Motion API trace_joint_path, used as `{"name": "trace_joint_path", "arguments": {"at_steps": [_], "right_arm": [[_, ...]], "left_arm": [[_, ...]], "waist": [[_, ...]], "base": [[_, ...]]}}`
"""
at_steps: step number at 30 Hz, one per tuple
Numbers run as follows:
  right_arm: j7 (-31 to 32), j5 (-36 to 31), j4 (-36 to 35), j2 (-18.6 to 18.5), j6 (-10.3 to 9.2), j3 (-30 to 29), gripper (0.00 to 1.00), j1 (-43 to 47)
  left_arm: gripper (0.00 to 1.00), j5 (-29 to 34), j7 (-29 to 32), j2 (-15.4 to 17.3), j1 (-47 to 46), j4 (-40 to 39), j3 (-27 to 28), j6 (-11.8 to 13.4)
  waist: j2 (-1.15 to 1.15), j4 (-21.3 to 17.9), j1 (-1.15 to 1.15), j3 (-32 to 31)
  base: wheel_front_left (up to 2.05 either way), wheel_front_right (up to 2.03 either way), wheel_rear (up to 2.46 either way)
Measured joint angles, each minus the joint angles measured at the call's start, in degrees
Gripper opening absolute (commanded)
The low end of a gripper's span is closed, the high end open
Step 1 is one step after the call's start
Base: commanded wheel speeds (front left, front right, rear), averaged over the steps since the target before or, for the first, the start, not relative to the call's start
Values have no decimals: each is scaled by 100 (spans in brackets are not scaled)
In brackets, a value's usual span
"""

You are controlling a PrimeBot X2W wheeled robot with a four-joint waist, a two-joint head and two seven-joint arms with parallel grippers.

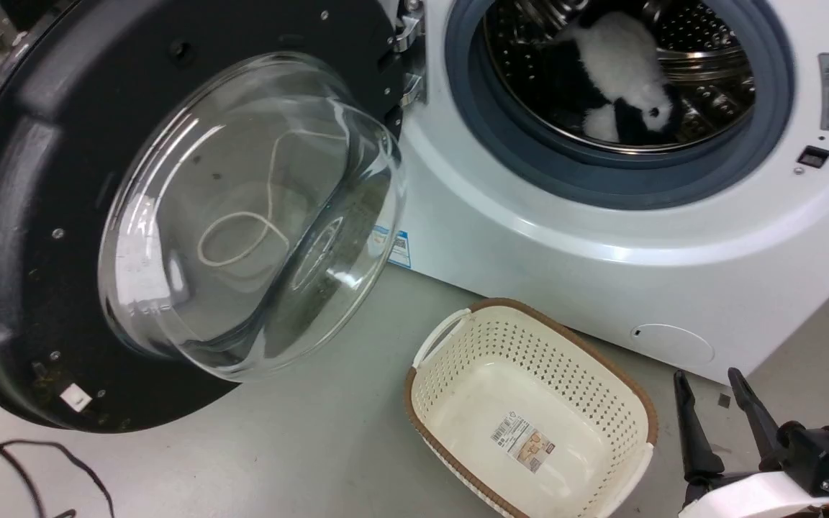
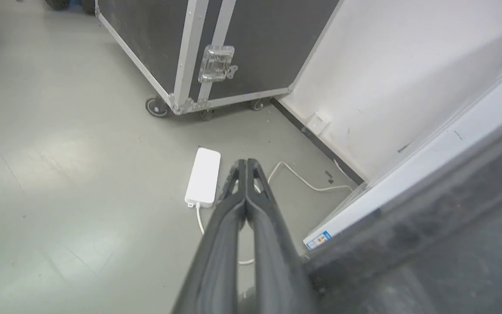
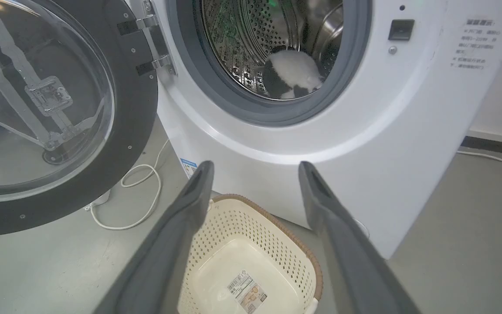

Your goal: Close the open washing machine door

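Currently, item by item:

- Washing machine door: stands wide open at the left of the white machine, hung on hinges at the left edge of the opening.
- Left gripper: clenched and empty. A dark blurred surface lies close on its right, probably the door's outer face.
- Right gripper: released and empty, low at the near right beside the basket.
- Basket: on the floor in front of the machine.
- Plush toy: well inside the drum, clear of the opening.

Handling note: the left gripper should push on the black frame, not the glass, and far from the hinges. It should follow the arc rightward and press until the door meets the latch slot. The right gripper is best held back from the sweep.
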Motion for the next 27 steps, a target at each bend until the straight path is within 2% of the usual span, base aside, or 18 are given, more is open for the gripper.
{"name": "trace_joint_path", "arguments": {"at_steps": [1,2,8,13,15,21,25,27], "right_arm": [[-27,1,18,0,0,0,100,1],[-27,1,18,0,0,0,100,1],[-90,64,103,0,0,-10,100,4],[-153,141,166,0,0,-9,100,4],[-226,281,272,0,0,-105,100,5],[-301,421,413,1,0,-330,100,36],[-353,485,495,2,0,-498,100,87],[-377,519,528,2,0,-589,100,91]], "left_arm": [[0,-314,538,86,-34,62,-5,-41],[0,-314,538,86,-34,62,-5,-41],[0,-1073,1884,120,-33,-42,-5,-42],[0,-1494,2639,-27,213,-604,-119,-119],[0,-1767,3343,-282,832,-1564,-505,-220],[0,-1849,4019,-483,1514,-2692,-1446,-303],[0,-1978,4244,-461,1724,-3360,-2331,-339],[0,-1990,4203,-322,1718,-3623,-2867,-348]], "waist": [[0,25,0,21],[0,25,0,21],[0,151,-1,-27],[0,305,-1,-108],[0,456,-1,-284],[0,626,-1,-515],[0,732,-2,-645],[0,741,-2,-672]], "base": [[0,0,0],[0,0,0],[0,0,0],[0,0,0],[0,0,0],[0,0,0],[0,0,0],[0,0,0]]}}
